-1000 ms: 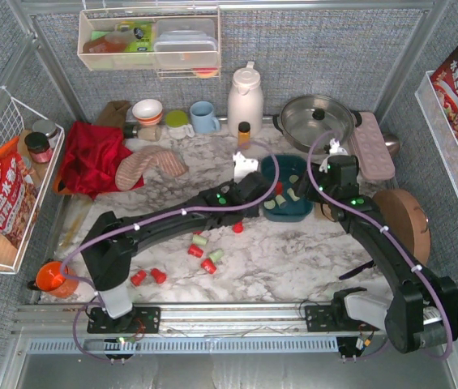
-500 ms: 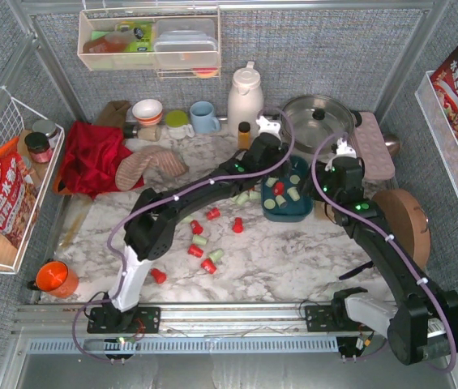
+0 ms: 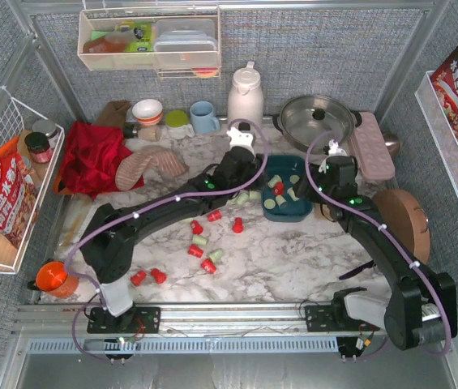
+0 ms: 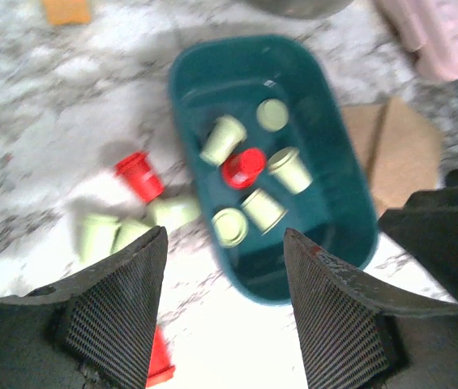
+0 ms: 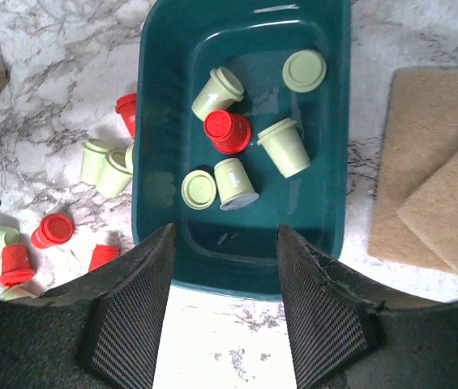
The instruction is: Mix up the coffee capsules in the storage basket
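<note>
You've got the left gripper [image 4: 222, 240] and right gripper [image 5: 224, 235] with jaws apart, gripping nothing. The storage basket [image 5: 160, 97] sits below the right one, holding six coffee capsules [image 5: 228, 131]. More lie on the marble table [image 5: 50, 81] just left of it.

Grey fabric walls [image 3: 318, 49] enclose a white marble-patterned table [image 3: 293, 259].

Teal storage basket [image 5: 160, 113]: five green, one red coffee capsules [image 5: 227, 131] inside.
</note>
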`<state>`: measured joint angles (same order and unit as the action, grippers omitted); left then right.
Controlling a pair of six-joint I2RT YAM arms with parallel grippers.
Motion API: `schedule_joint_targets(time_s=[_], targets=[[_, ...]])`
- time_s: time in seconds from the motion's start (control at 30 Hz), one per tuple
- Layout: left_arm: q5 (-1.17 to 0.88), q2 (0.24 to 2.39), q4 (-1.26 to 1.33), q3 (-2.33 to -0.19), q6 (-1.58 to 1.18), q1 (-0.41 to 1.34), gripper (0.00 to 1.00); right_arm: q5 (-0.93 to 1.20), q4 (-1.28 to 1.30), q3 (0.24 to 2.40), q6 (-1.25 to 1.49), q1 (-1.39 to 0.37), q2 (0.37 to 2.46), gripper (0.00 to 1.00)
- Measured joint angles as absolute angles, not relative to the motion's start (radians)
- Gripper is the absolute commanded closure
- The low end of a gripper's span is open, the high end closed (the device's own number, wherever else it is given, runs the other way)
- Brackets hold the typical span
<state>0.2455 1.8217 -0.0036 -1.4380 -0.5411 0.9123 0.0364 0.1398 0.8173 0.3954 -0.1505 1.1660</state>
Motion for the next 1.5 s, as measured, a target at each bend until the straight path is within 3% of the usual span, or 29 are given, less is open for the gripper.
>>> schedule_joint_targets(time_s=[0.23,0.6,0.93,1.5], targets=[[0.329,1.669,-0.078,-1.221,-0.562,0.912,0.32,0.101,0.119,0.843,0.342,-0.23,1.226,0.45],[0.482,1.361,-0.17,-0.868,-0.61,0.913,0.31,0.084,0.102,0.882,0.219,-0.499,1.266,0.47],[0.679,1.216,-0.159,-0.751,-0.574,0.913,0.26,-0.07,0.114,0.947,0.325,-0.704,1.427,0.47],[0.734,1.036,-0.015,-0.519,-0.525,0.913,0.24,-0.286,0.303,1.204,0.442,-0.766,1.79,0.48]])
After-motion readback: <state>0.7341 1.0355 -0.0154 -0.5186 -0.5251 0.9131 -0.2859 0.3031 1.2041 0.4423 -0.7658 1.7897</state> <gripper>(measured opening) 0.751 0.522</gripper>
